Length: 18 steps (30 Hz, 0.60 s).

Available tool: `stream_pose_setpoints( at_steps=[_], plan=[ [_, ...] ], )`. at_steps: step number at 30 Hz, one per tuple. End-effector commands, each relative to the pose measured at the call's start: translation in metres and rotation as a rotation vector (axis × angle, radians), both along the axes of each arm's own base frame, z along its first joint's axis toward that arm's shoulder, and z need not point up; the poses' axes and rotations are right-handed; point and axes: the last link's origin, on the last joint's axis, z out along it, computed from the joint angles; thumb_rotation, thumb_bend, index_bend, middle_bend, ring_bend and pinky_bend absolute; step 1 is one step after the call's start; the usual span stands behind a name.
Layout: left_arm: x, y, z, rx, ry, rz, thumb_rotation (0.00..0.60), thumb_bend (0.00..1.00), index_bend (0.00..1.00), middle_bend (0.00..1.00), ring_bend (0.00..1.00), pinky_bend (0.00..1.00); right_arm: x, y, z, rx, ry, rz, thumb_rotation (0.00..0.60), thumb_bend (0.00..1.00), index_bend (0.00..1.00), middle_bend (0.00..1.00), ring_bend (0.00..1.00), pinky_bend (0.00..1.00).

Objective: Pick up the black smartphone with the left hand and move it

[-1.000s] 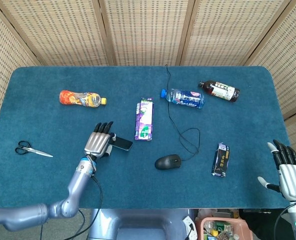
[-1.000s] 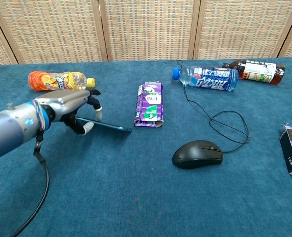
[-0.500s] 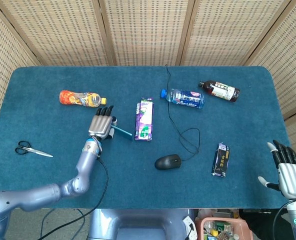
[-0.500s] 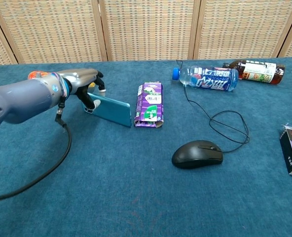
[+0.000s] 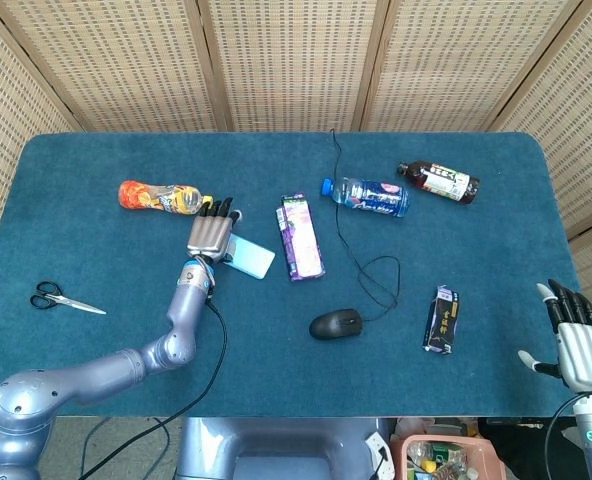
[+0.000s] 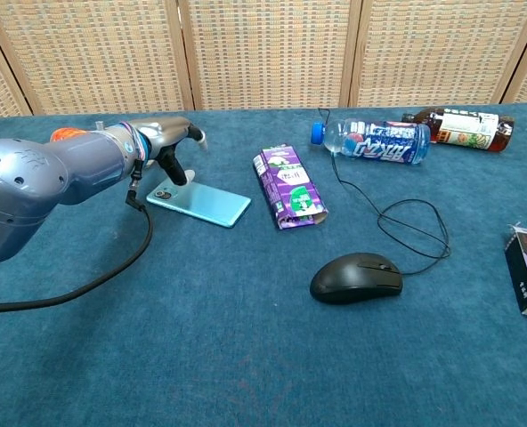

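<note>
The smartphone (image 5: 248, 257) lies flat on the blue table with its teal back up, also plain in the chest view (image 6: 199, 203). My left hand (image 5: 212, 232) hovers over its left end, fingers stretched toward the orange bottle. In the chest view the left hand (image 6: 166, 147) reaches one dark finger down to the phone's camera corner, and the rest of the phone lies bare on the cloth. My right hand (image 5: 576, 345) stays at the table's near right corner, fingers apart and holding nothing; the chest view does not show it.
A purple carton (image 5: 301, 236) lies just right of the phone, and an orange bottle (image 5: 161, 196) just beyond my left hand. A mouse (image 5: 336, 323) with its cable, a water bottle (image 5: 368, 196), a dark bottle (image 5: 438, 182), a black packet (image 5: 441, 319) and scissors (image 5: 61, 298) are scattered around.
My left hand carried the phone away from me, tipped it on edge, and it now lies flat with its teal back up. The purple carton has been turned askew.
</note>
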Motion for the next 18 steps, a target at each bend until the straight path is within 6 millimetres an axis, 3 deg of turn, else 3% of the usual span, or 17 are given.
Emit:
stream_pose_setpoints(
  at_steps=[1, 5, 7, 12, 14, 18],
  plan=[
    [-0.004, -0.002, 0.003, -0.006, -0.006, -0.010, 0.600, 0.23, 0.00, 0.00, 0.00, 0.00, 0.000, 0.000, 0.000, 0.000, -0.001, 0.001, 0.600, 0.00, 0.00, 0.00, 0.00, 0.00],
    [-0.012, -0.007, 0.022, 0.014, -0.030, -0.041, 0.600, 0.04, 0.00, 0.00, 0.00, 0.00, 0.002, 0.001, 0.001, -0.004, -0.004, 0.009, 0.600, 0.00, 0.00, 0.00, 0.00, 0.00],
    [-0.026, -0.018, 0.054, 0.075, -0.023, -0.108, 0.600, 0.00, 0.00, 0.00, 0.00, 0.00, 0.004, 0.003, 0.002, -0.003, -0.007, 0.018, 0.600, 0.00, 0.00, 0.00, 0.00, 0.00],
    [-0.047, -0.043, 0.098, 0.141, -0.035, -0.194, 0.600, 0.00, 0.00, 0.00, 0.00, 0.00, 0.007, 0.005, 0.002, -0.003, -0.010, 0.030, 0.600, 0.00, 0.00, 0.00, 0.00, 0.00],
    [-0.066, -0.061, 0.124, 0.207, -0.037, -0.224, 0.600, 0.00, 0.00, 0.00, 0.00, 0.00, 0.010, 0.006, 0.003, -0.005, -0.015, 0.041, 0.600, 0.00, 0.00, 0.00, 0.00, 0.00],
    [-0.102, -0.095, 0.157, 0.282, -0.083, -0.214, 0.600, 0.00, 0.00, 0.00, 0.00, 0.00, 0.012, 0.009, 0.005, -0.010, -0.019, 0.050, 0.600, 0.00, 0.00, 0.00, 0.00, 0.00]
  ],
)
